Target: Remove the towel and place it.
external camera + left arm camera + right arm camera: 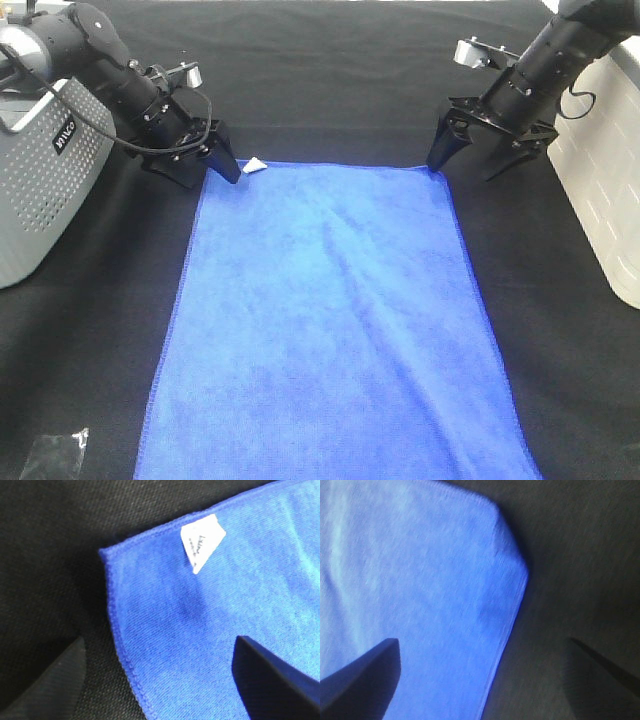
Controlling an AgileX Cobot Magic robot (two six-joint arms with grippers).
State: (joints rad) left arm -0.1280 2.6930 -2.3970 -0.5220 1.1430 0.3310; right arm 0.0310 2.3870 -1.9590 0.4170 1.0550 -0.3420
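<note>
A blue towel [330, 320] lies spread flat on the black cloth, with a small white label [255, 166] at its far left corner. My left gripper [195, 170] is open and straddles that corner; the left wrist view shows the towel corner [165, 625] and label [201, 542] between the fingers [272, 680]. My right gripper [480, 158] is open at the far right corner; the right wrist view shows the towel corner [445, 595] between its fingers [362, 677]. Neither gripper holds anything.
A grey perforated box [40, 170] stands at the left. A white brick-patterned container [605, 170] stands at the right. A small crumpled clear wrapper [50, 455] lies at the near left. The black tablecloth [330, 80] covers the table.
</note>
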